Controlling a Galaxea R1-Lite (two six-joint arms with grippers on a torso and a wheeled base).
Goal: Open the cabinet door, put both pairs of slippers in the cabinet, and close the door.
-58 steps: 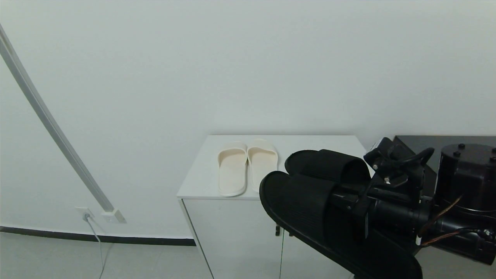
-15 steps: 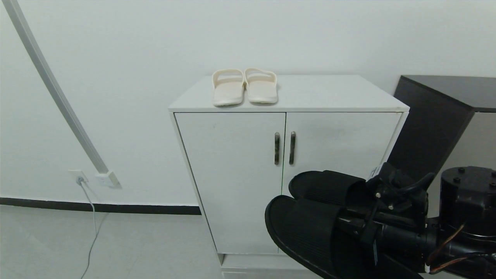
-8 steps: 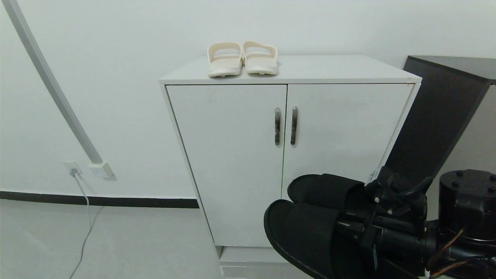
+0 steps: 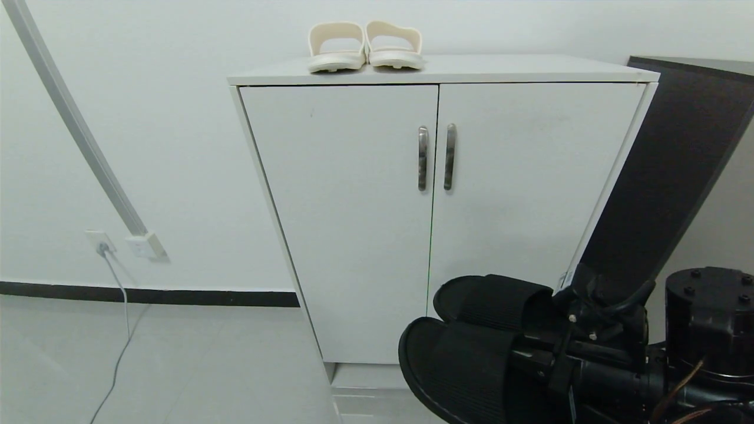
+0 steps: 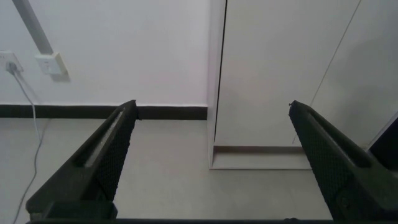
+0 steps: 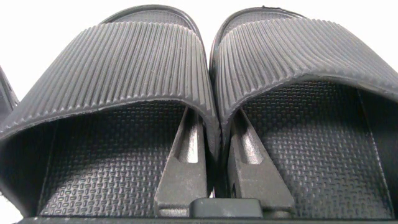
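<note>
Currently, right jaws clench the black slippers (image 4: 477, 347) by their adjoining inner edges, low before the cabinet (image 4: 530, 65). The left jaws are released, holding nothing. Both doors (image 4: 347, 235) are closed; cream slippers (image 4: 365, 46) rest on the cabinet top.
</note>
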